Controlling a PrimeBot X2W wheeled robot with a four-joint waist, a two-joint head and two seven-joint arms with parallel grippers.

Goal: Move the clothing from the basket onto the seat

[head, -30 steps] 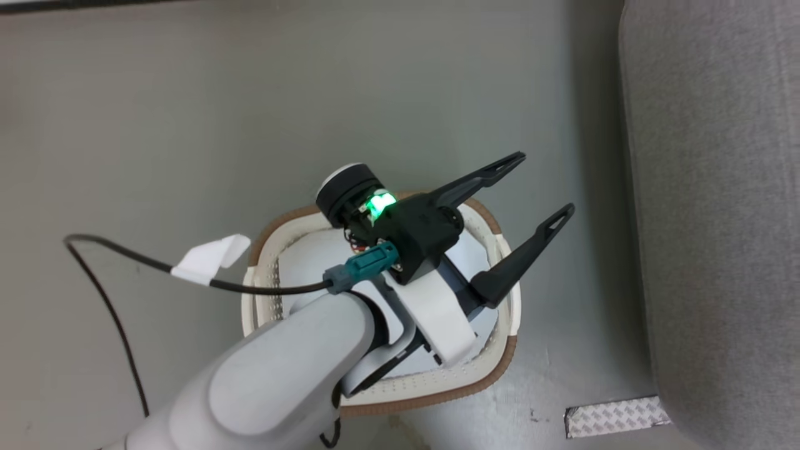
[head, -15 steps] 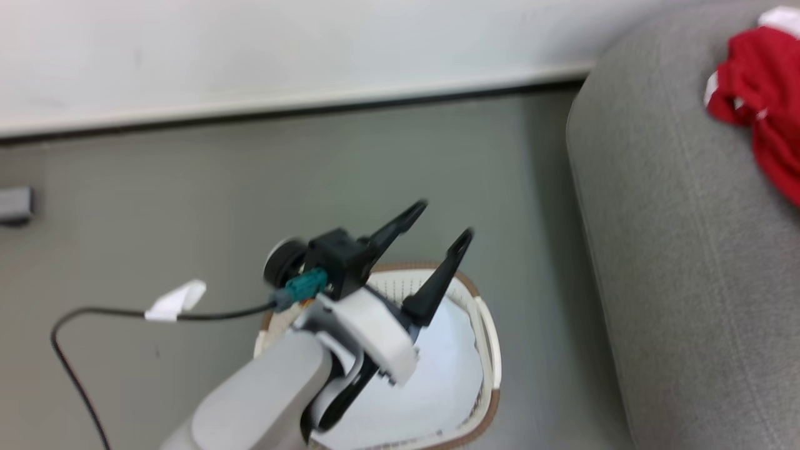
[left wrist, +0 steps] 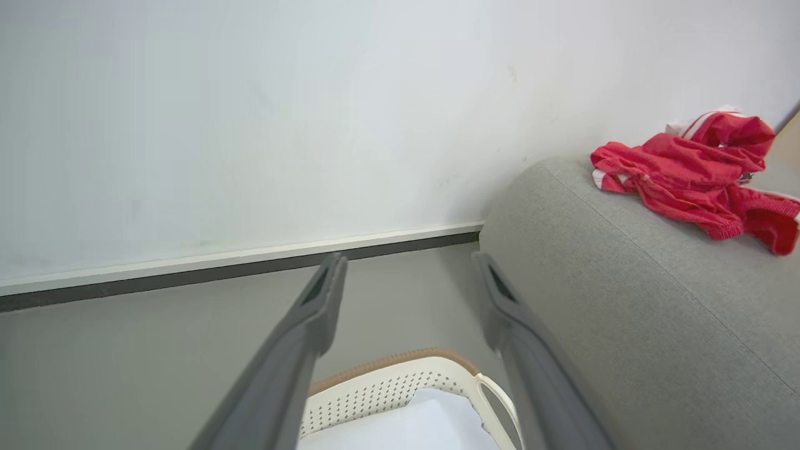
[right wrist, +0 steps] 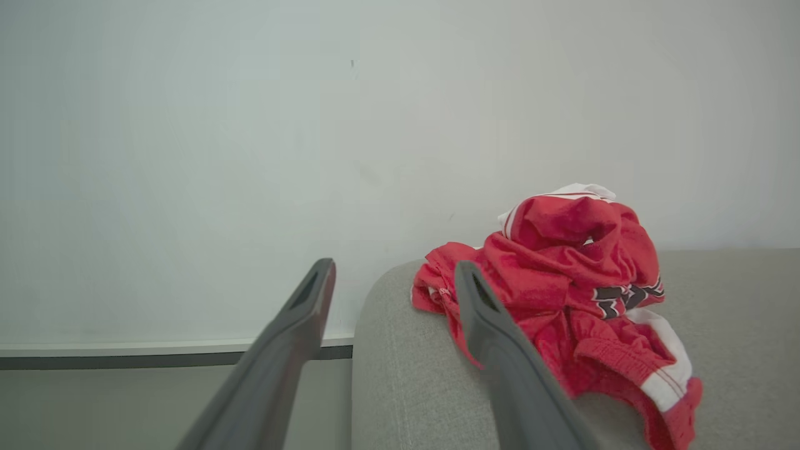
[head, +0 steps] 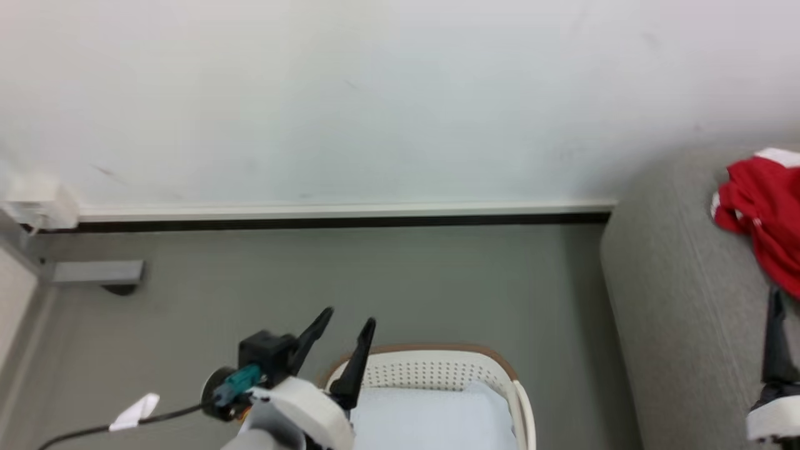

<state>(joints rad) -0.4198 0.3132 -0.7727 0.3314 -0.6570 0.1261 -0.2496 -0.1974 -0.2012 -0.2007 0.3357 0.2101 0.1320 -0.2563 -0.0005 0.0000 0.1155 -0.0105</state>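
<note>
Ok, clothing bunched on the seat at 3 o'clock in head view. At 6 o'clock, basket on the floor. Jaws spread, nothing held: left gripper at 7 o'clock by the basket rim; right gripper at 4 o'clock, just beside the clothing.
</note>
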